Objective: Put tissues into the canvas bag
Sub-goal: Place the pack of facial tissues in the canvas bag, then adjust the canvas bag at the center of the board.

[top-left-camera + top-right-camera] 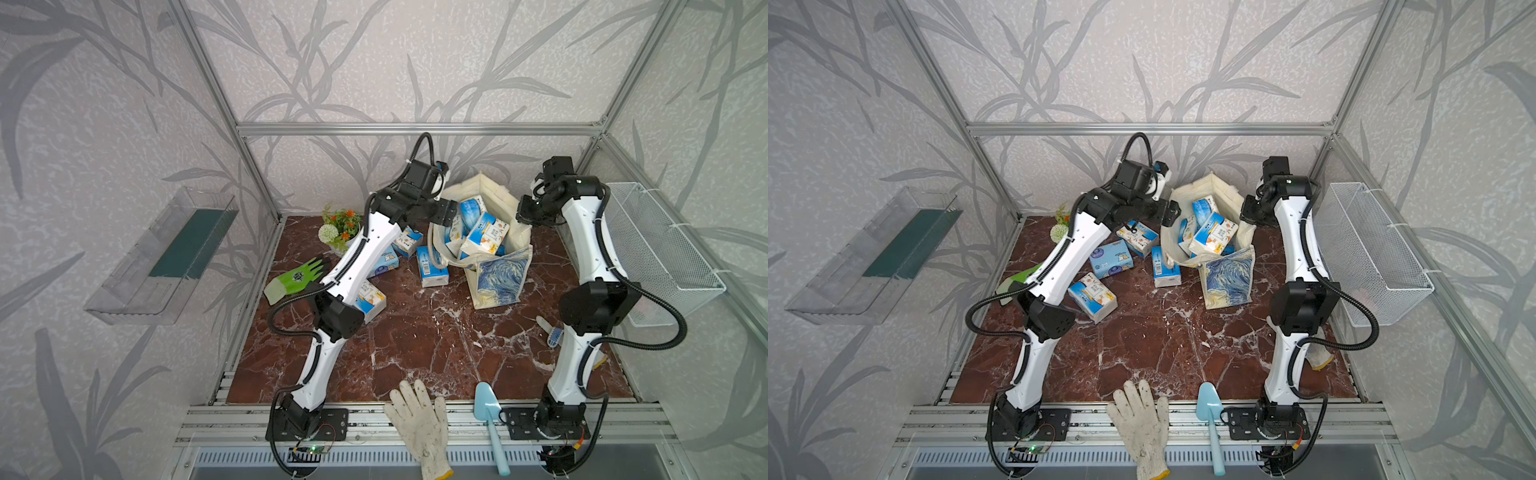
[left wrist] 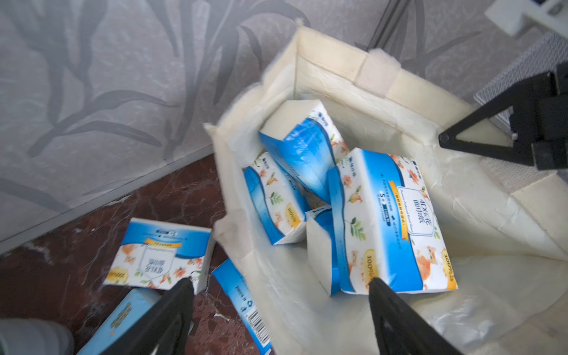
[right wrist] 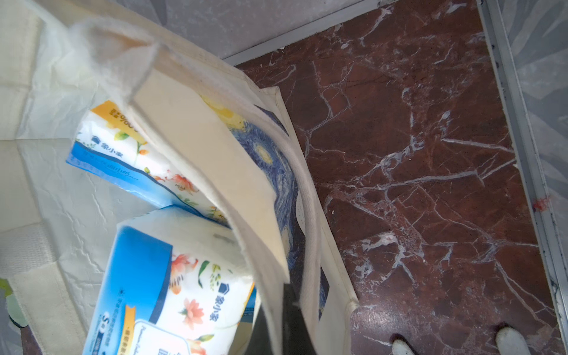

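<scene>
Left wrist view looks down into the canvas bag (image 2: 384,92). The bag stands open near the back of the desk (image 1: 415,345). Several packs of tissues (image 2: 384,221) lie jumbled inside it, some flat and some tipped on end. Four more packs (image 1: 1111,257) lie on the desk just beside the bag, on the robot's left side.

The left arm (image 1: 365,253) goes up from the front edge, bends at the elbow and leans toward the back. Its wrist turns sideways to face the bag. The left hand (image 2: 280,282) hangs over the bag's rim with its two black fingers (image 2: 172,313) spread wide apart, and it grips nothing.

The right arm (image 1: 590,241) stands tall, then folds over at the top and reaches across to the bag. The right hand (image 1: 524,216) is pressed together, pinching the cream rim of the bag on that side. In the right wrist view the cloth runs straight down into its fingers.
</scene>
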Robot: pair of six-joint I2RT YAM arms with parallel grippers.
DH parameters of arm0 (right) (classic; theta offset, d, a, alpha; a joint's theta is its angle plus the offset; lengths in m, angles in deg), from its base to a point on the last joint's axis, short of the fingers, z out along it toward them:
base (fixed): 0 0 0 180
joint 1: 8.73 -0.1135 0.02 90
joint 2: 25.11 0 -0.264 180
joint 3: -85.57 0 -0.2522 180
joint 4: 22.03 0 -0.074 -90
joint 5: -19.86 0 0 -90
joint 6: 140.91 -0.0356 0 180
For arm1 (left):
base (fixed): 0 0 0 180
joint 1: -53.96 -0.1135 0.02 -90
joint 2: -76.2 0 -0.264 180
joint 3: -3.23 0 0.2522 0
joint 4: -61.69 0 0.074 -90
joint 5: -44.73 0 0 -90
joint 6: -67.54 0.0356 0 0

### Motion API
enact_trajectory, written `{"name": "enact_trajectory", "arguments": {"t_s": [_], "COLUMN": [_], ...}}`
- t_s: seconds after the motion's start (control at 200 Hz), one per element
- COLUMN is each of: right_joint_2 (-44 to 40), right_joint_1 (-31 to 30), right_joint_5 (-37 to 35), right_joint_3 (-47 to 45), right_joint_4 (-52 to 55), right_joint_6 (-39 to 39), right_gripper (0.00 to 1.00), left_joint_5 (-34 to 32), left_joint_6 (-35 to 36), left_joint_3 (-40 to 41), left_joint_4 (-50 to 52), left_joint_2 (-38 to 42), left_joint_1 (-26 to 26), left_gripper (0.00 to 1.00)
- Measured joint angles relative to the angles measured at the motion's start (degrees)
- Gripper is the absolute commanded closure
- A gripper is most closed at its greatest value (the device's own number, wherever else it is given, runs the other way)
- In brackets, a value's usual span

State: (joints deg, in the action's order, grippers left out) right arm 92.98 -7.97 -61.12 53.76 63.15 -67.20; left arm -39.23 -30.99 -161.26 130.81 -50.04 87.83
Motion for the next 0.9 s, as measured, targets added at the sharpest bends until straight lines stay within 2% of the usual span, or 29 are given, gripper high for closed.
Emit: {"name": "enact_trajectory", "arguments": {"t_s": [0.085, 0.2, 0.465, 0.54, 0.585, 0.665, 0.725, 0.9], "right_joint_2": [0.5, 0.7, 0.7, 0.7, 0.7, 0.7, 0.7, 0.7], "right_joint_1": [0.0, 0.0, 0.0, 0.0, 0.0, 0.0, 0.0, -0.1], "right_joint_5": [0.0, 0.0, 0.0, -0.1, -0.2, -0.2, -0.5, -2.0], "right_joint_3": [0.6, 0.7, 0.7, 0.7, 0.7, 0.7, 0.7, 0.9], "right_joint_4": [0.3, 0.5, 0.5, 0.5, 0.5, 0.5, 0.5, 0.7], "right_joint_6": [0.0, 0.0, 0.0, 0.0, 0.0, 0.1, 0.1, 0.3], "right_gripper": [1.00, 1.00, 1.00, 1.00, 1.00, 1.00, 1.00, 1.00], "left_joint_5": [-0.3, 0.3, 6.2, 7.0, 8.1, 10.0, 11.6, 15.2], "left_joint_6": [-1.0, -2.8, -7.3, -8.5, -9.5, -10.7, -11.3, -12.1], "left_joint_3": [1.7, 5.4, 12.1, 13.4, 13.6, 13.6, 13.0, 7.8], "left_joint_4": [0.6, 0.7, 1.5, 1.8, 1.8, 1.5, 1.4, 0.9], "left_joint_2": [2.4, 3.2, -3.1, -4.4, -5.1, -5.9, -6.1, -7.3], "left_joint_1": [-2.1, -2.4, -2.1, -2.1, -2.1, -2.1, -2.1, -2.0], "left_gripper": [0.20, 0.26, 0.28, 0.40, 0.53, 0.83, 1.00, 1.00]}}
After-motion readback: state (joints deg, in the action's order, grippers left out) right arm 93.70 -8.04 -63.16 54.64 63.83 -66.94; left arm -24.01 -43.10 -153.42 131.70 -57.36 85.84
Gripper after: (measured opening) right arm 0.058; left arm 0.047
